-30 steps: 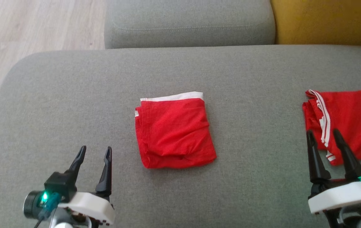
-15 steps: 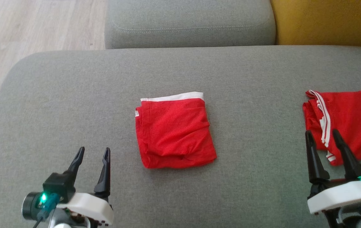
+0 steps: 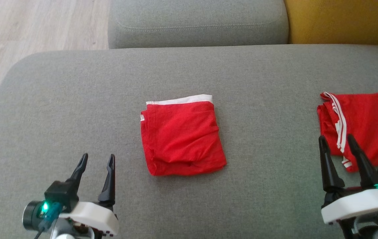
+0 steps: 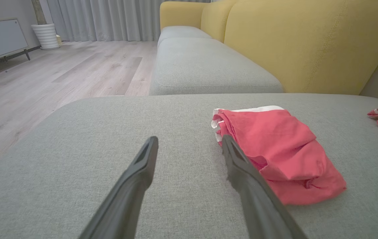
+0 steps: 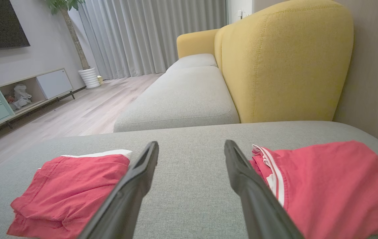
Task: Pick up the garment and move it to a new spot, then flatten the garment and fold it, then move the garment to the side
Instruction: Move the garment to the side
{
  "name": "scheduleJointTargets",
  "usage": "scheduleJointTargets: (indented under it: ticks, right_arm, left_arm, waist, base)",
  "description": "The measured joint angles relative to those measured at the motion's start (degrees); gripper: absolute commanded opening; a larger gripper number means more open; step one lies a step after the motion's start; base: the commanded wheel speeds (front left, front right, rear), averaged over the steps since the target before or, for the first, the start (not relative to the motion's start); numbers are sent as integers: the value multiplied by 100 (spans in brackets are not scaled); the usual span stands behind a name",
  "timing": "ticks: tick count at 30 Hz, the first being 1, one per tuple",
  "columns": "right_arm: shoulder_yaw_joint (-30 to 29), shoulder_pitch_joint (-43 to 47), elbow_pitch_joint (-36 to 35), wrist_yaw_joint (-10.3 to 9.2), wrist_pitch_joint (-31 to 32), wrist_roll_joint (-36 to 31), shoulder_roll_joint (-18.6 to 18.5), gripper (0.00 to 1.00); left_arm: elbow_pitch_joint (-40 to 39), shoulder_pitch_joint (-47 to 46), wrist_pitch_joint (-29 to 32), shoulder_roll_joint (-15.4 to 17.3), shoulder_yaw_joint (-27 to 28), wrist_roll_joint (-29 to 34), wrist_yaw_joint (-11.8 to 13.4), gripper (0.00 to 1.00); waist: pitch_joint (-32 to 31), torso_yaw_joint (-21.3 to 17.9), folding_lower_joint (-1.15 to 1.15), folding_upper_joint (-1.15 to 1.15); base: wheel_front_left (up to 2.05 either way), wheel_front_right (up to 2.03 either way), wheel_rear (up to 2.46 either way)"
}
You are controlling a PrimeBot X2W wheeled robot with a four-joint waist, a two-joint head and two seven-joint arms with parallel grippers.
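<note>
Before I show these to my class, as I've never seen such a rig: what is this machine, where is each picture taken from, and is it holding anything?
It is a wheeled robot with two arms. The wide top-down picture comes from a camera on its head. The other two come from cameras on its wrists, each looking along that arm's two dark fingers. In the head view the left end effector sits at the lower left and the right end effector at the lower right. Both are open and hold nothing. Below them is a grey sofa cushion. In its middle lies a folded red garment with a white band along its far edge. A second red garment with white stripes lies at the right, near the right end effector.
</note>
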Motion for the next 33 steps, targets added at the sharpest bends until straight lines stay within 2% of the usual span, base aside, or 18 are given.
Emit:
scheduleJointTargets:
  ticks: [6, 10, 14, 22, 28, 32, 33]
  right_arm:
    - [45, -5, -5, 0, 44, -19, -3, 100]
    - [287, -76, 68, 0, 83, -56, -80, 100]
    - [667, -475, 468, 0, 126, -20, -209, 100]
    - [1539, -1613, 2063, 0, 116, 346, -219, 100]
    - [1573, -2209, 3362, 0, -11, 443, -102, 100]
    - [1663, -2478, 3817, 1, -41, 576, -78, 100]
    - [1664, -2547, 3912, 1, 13, 679, -66, 94]
  left_arm:
    - [-31, -37, -7, 0, -41, 0, 4, 100]
    - [-79, -237, -16, -9, -101, 8, 0, 100]
    - [-97, -586, -102, -104, -210, 9, -26, 100]
    - [83, -925, -319, -377, -290, 9, -146, 100]
    - [186, -1109, -370, -436, -302, 20, -164, 100]
    - [236, -1122, -371, -461, -258, 20, -180, 100]
    - [237, -1123, -376, -459, -248, 21, -213, 100]
  waist:
    - [84, 44, 0, 0]
    - [240, 158, 0, 0]
    - [462, 371, 0, 0]
    - [946, 923, 1, 0]
    - [1230, 1216, 1, 0]
    - [1306, 1217, 1, 0]
    - [1310, 1190, 0, 0]
  base:
    - [0, 0, 0]
    - [0, 0, 0]
    - [0, 0, 0]
    - [0, 0, 0]
    - [0, 0, 0]
    - [0, 0, 0]
    - [0, 0, 0]
